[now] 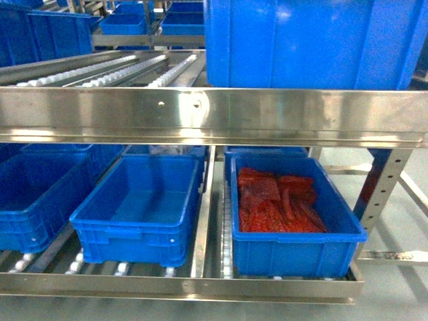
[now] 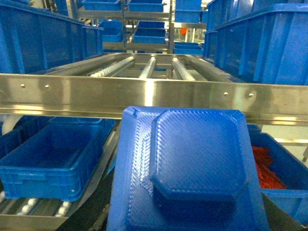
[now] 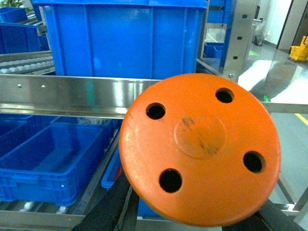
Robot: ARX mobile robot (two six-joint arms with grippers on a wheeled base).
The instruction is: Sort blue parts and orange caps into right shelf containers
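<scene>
A blue part [image 2: 192, 168], a textured slab with a raised octagonal block, fills the low middle of the left wrist view. My left gripper [image 2: 187, 216] is partly hidden beneath it and holds it before the shelf. My right gripper [image 3: 192, 214] is shut on an orange cap [image 3: 199, 147], a round face with several holes; one black finger [image 3: 103, 211] shows at its lower left. Neither gripper appears in the head view. On the lower shelf, the right container [image 1: 297, 254] holds orange-red pieces [image 1: 277, 204]. The container beside it [image 1: 130, 237] is empty.
A steel shelf rail [image 1: 214, 117] crosses in front, above the lower containers. A large blue crate [image 1: 314, 43] stands on the upper shelf at the right, with roller tracks [image 1: 100, 70] to its left. More blue crates [image 1: 33, 200] sit at lower left. A perforated upright [image 1: 384, 180] bounds the right.
</scene>
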